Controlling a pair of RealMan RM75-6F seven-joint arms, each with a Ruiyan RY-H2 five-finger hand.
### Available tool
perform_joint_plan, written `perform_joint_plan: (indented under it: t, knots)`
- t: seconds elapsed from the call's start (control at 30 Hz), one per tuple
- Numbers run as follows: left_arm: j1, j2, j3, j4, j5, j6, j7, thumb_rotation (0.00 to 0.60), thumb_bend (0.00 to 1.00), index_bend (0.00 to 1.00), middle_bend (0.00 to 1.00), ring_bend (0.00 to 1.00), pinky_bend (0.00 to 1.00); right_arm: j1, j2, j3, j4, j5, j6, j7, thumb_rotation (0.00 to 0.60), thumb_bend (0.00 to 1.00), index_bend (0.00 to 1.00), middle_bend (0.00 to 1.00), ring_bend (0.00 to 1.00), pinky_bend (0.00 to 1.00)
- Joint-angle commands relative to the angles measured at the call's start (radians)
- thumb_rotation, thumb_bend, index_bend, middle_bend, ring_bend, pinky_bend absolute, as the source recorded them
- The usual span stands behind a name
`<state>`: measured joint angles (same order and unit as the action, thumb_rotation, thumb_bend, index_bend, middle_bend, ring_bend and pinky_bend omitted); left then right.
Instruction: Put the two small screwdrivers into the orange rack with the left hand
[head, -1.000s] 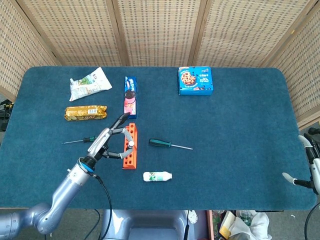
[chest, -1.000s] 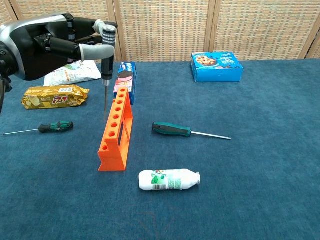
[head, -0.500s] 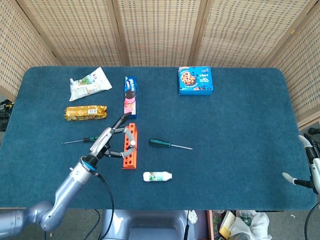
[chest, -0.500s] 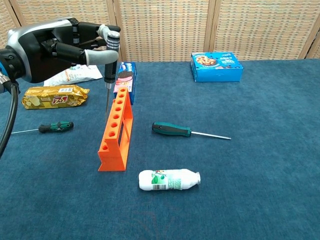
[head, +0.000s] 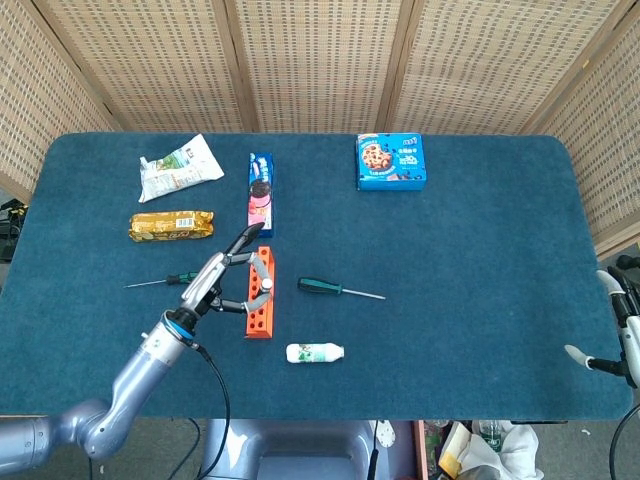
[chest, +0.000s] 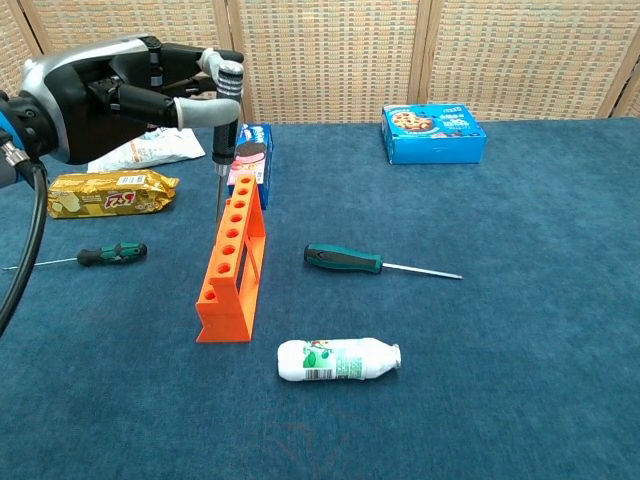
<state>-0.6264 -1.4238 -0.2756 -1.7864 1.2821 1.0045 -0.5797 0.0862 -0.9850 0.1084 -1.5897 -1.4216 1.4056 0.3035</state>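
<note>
The only writing I can half-read is on the gold snack packet (chest: 110, 193), whose red letters I can't make out for certain; the blue cookie box (chest: 433, 133) and the Oreo-style pack (chest: 253, 150) are too small to read.

Since a second ago my left hand (chest: 120, 90) has carried the grey-handled screwdriver (chest: 226, 100) only slightly rightward, and its tip still hangs just beside the far end of the orange rack (chest: 231, 272). My fingers grip the handle with the shaft pointing straight down.

The rack is a long orange block with a row of round holes along its top. The second small screwdriver (chest: 95, 255), green-and-black handled, lies on the worktop (chest: 520, 340) left of the rack. A larger green screwdriver (chest: 370, 264) lies to the rack's right, a white bottle (chest: 338, 359) in front of it.

My right hand (head: 612, 340) shows only at the edge; I cannot tell its state.
</note>
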Motion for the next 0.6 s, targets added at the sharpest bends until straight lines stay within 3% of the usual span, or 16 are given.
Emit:
perform_joint_plan:
  t: [0.03, 0.6]
  knots:
    - [-0.001, -0.005, 0.000, 0.004, -0.002, 0.000, -0.001, 0.600, 0.36, 0.66, 0.00, 0.00, 0.00, 0.000, 0.000, 0.000, 0.000, 0.000, 0.000, -0.001, 0.600, 0.00, 0.00, 0.00, 0.00, 0.00]
    - [-0.016, -0.047, 0.006, 0.048, -0.013, -0.017, -0.009, 0.600, 0.36, 0.66, 0.00, 0.00, 0.00, 0.002, 0.000, 0.000, 0.002, 0.002, -0.005, 0.001, 0.600, 0.00, 0.00, 0.00, 0.00, 0.00]
